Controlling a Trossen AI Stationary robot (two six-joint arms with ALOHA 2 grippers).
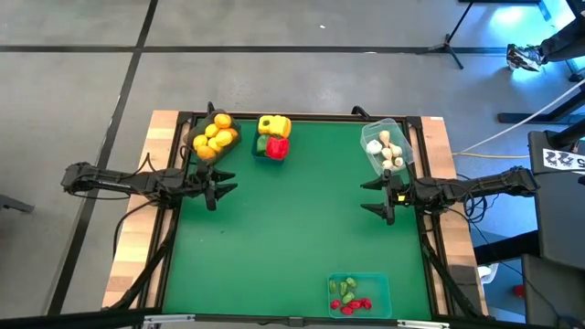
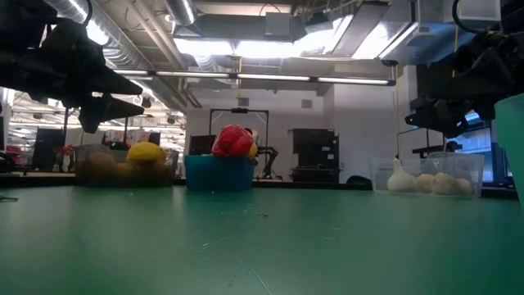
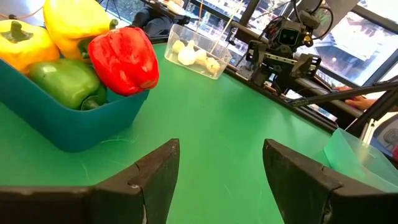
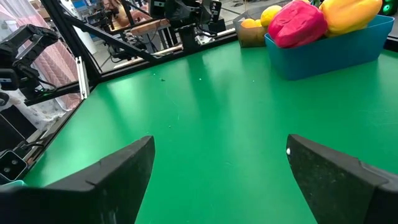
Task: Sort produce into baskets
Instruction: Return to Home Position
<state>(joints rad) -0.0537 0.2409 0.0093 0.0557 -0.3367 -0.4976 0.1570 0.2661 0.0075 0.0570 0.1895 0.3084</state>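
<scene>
Hanging over the left side of the green desk (image 1: pixel 292 228), the left tool (image 1: pixel 222 183) is showing spread, empty fingers. At the far edge, the dark grey bin (image 1: pixel 236 128) is carrying yellow-orange fruits (image 1: pixel 215 137) and the blue bin (image 1: pixel 260 153) is carrying bell peppers (image 1: pixel 274 135). The teal bin (image 1: pixel 379 285), at the near edge, is holding red and green bits (image 1: pixel 347 297). The clear bin (image 1: pixel 402 132) is holding white garlic pieces (image 1: pixel 386 148); just beside it, the right tool (image 1: pixel 373 197) is hanging spread and empty.
</scene>
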